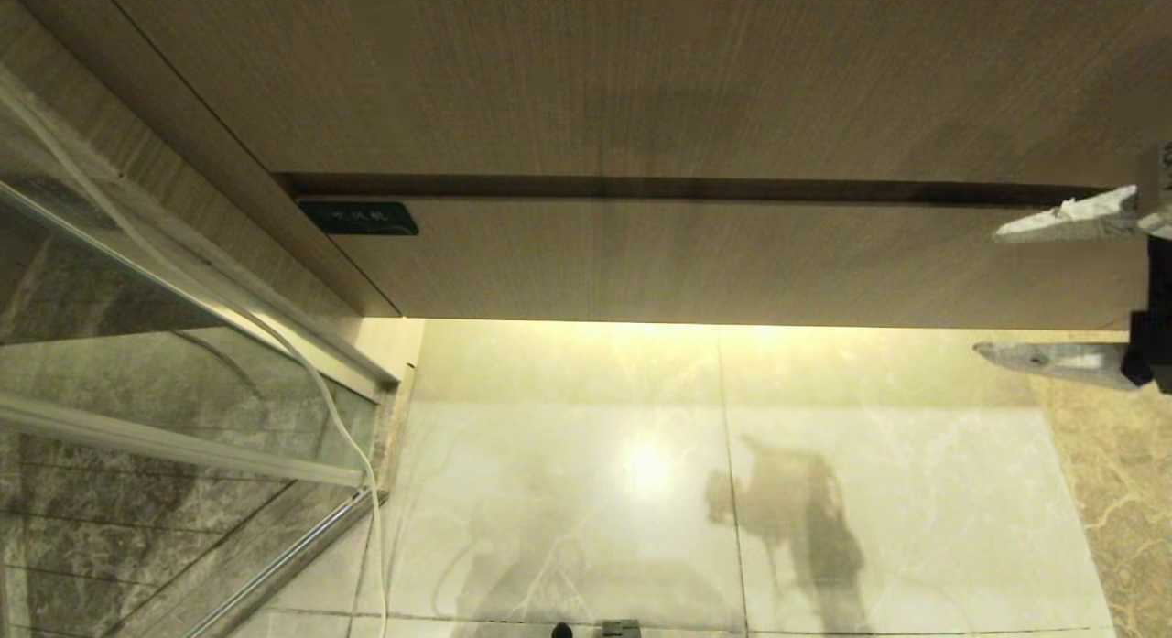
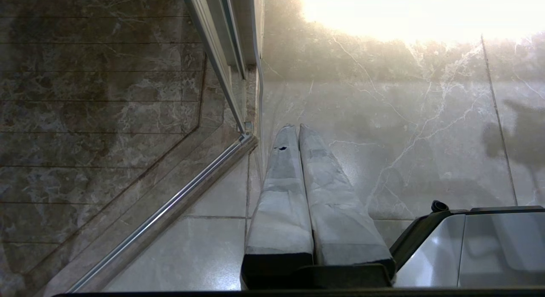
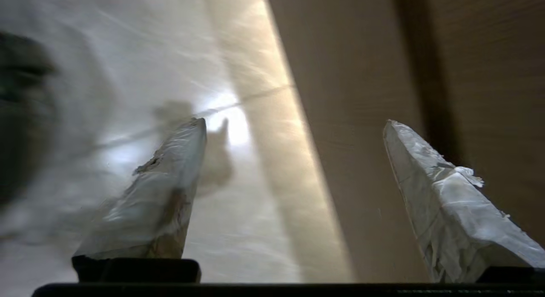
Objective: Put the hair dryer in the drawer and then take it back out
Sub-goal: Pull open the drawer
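So in the head view, the right gripper (image 1: 989,290) was seen poking in from the right edge, its two taped fingers spread wide apart with nothing caught between them. Just ahead of the fingertips the drawer (image 1: 732,263) was found fully shut, its small dark label plate (image 1: 359,218) far off at the opposite corner from the gripper. Above the drawer a taller wood-grain panel (image 1: 641,80) was visible, and below it the glossy tiled floor (image 1: 568,492). No hair dryer was spotted anywhere.

In the left wrist view, the left gripper (image 2: 294,127) was shown parked, fingers pressed together and pointed down at the floor, with the glass shower door frame (image 2: 170,211) off to one side of it. Nothing was held there.

In the right wrist view, the spread fingers (image 3: 443,203) were seen framing the drawer front, one finger over the wood, the other over the lit floor. This view was pretty smeared, so contact with the drawer couldn't be called.

Where the dryer was couldn't be told; possibly inside the closed drawer. If so, the first half would be done, with opening and taking it out left.
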You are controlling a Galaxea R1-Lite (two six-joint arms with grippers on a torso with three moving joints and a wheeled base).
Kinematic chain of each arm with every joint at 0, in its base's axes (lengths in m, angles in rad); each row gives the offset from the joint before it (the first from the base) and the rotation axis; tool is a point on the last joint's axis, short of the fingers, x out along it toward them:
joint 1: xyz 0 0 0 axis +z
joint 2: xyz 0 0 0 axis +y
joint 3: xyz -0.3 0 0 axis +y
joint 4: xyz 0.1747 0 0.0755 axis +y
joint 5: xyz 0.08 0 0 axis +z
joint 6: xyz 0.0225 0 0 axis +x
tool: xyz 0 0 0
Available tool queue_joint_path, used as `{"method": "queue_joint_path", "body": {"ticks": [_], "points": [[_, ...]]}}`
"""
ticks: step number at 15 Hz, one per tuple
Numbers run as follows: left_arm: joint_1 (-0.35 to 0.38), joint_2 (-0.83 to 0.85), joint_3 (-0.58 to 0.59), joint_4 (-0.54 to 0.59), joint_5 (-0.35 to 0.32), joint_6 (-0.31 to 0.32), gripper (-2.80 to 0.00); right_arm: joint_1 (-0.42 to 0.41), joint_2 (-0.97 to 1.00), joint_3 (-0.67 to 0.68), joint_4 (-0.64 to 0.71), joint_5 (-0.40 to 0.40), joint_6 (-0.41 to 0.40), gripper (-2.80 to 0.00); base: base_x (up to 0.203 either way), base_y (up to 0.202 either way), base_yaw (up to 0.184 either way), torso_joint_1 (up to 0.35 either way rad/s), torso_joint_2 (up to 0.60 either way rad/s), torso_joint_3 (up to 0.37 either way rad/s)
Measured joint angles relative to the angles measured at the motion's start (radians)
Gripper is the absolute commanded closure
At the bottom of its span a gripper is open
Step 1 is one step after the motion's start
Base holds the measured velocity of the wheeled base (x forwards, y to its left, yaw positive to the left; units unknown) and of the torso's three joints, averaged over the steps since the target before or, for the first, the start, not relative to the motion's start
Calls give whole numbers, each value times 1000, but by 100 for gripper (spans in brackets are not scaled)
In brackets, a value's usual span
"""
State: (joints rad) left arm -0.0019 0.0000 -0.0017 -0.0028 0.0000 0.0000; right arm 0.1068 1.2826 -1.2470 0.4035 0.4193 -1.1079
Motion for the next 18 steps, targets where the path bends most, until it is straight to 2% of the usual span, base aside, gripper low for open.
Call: {"method": "queue_joint_path", "body": {"ticks": [2,10,18], "points": [[0,0,0,0,0,0,0,-7,50,-18,-57,-27,-75,-280,0,0,0,0,0,0],[1,0,0,0,0,0,0,-11,169,-17,-184,-31,-135,-280,0,0,0,0,0,0],[0,0,0,0,0,0,0,-11,241,-17,-319,-38,-145,-280,0,0,0,0,0,0]]}}
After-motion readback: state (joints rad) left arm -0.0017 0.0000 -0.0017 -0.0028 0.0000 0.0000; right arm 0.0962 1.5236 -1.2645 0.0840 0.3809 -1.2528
